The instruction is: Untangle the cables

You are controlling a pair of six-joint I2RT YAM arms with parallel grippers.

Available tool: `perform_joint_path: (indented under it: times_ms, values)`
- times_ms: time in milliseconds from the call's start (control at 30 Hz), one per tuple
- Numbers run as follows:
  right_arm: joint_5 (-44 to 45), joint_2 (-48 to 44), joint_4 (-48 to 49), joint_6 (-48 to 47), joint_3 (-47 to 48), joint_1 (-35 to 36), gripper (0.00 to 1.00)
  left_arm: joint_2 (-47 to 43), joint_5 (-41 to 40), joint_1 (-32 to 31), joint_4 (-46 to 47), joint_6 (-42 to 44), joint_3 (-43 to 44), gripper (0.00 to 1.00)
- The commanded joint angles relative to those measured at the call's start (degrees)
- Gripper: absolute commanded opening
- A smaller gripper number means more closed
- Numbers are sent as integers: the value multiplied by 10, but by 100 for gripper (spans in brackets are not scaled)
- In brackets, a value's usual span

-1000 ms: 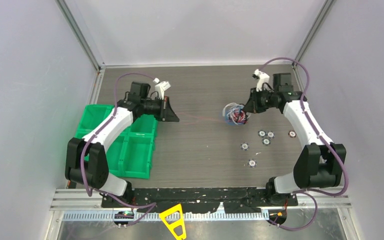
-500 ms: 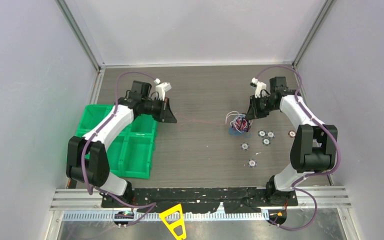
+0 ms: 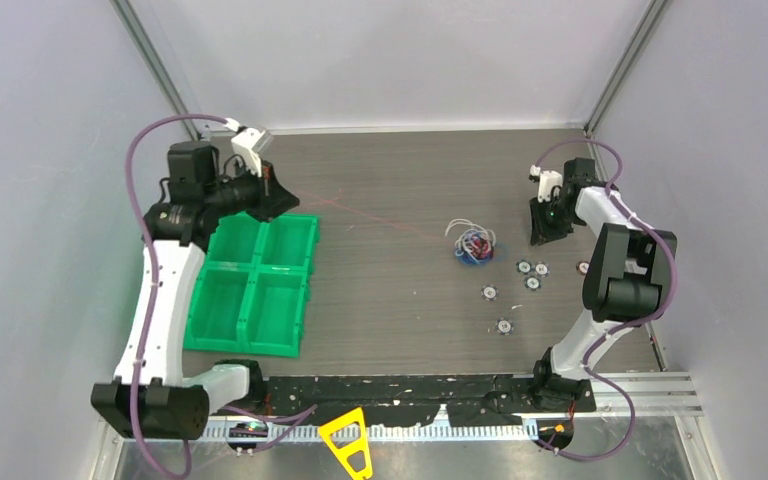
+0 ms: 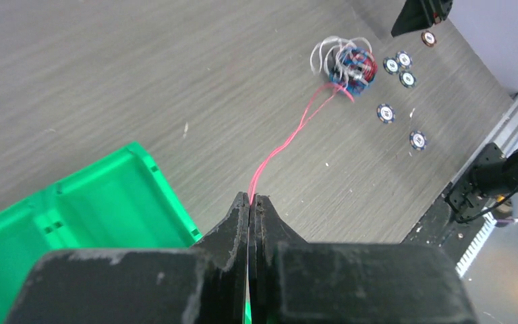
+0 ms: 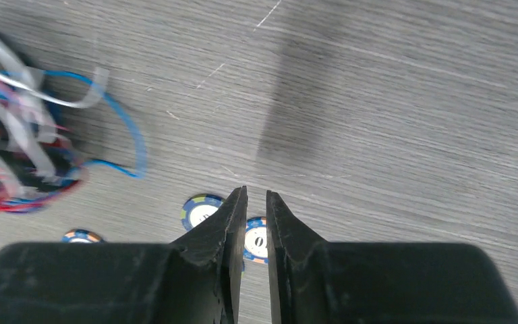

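Note:
The cables form a fist-sized ball of white, blue and red wires (image 3: 473, 243) lying on the table right of centre. One thin red cable (image 3: 360, 215) runs slack from the ball to my left gripper (image 3: 288, 200), which is shut on its end above the green bin's far edge. The left wrist view shows this red cable (image 4: 280, 145) leaving the shut tips (image 4: 251, 198) toward the ball (image 4: 349, 64). My right gripper (image 3: 540, 232) hangs to the right of the ball, apart from it. Its tips (image 5: 256, 192) stand slightly open with nothing between them, and the ball (image 5: 13, 155) is blurred at the left.
A green four-compartment bin (image 3: 255, 285) sits on the left of the table. Several small round discs (image 3: 532, 268) lie near the ball's right and front, two of them under the right fingers (image 5: 199, 209). Frame posts and walls enclose the table.
The right gripper let go of the cable ball and drew away to the right; the ball came down onto the table. The left arm swung back and left, drawing the red cable longer.

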Motion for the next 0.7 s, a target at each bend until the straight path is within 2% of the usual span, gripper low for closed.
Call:
perform_joint_path:
  times_ms: [0, 67, 133, 167, 200, 233, 267, 300, 367, 467, 600, 667]
  values:
    - [21, 9, 17, -22, 12, 3, 23, -48, -38, 26, -43, 20, 58, 0]
    - [18, 9, 18, -20, 11, 3, 25, -59, -41, 63, -49, 6, 87, 0]
    - [7, 7, 16, -20, 15, 2, 33, -56, -31, 76, -69, -1, 125, 0]
    - [-7, 2, 2, -21, 20, 2, 42, -55, -15, 76, -75, -5, 138, 0]
    - [-58, -2, -9, -21, 33, 3, 50, -53, 1, 74, -77, -15, 137, 0]
    - [-93, -18, -29, -20, 40, 4, 68, -51, 9, 70, -77, -20, 132, 0]
    - [-158, -28, -34, -9, 48, 9, 77, -48, 13, 65, -75, -34, 124, 0]
    - [-182, -50, -35, 8, 54, 26, 93, -45, 19, 60, -71, -43, 113, 0]
    - [-211, -85, -17, 33, 56, 81, 99, -40, 23, 53, -62, -56, 95, 0]
    - [-189, -105, 47, 71, 58, 208, 96, -35, 30, 50, -45, -73, 82, 0]
    - [-160, -60, 103, 102, 87, 327, 95, -36, 35, 50, -34, -92, 104, 0]
    - [-136, -5, 108, 102, 119, 374, 95, -35, 34, 49, -38, -99, 124, 0]
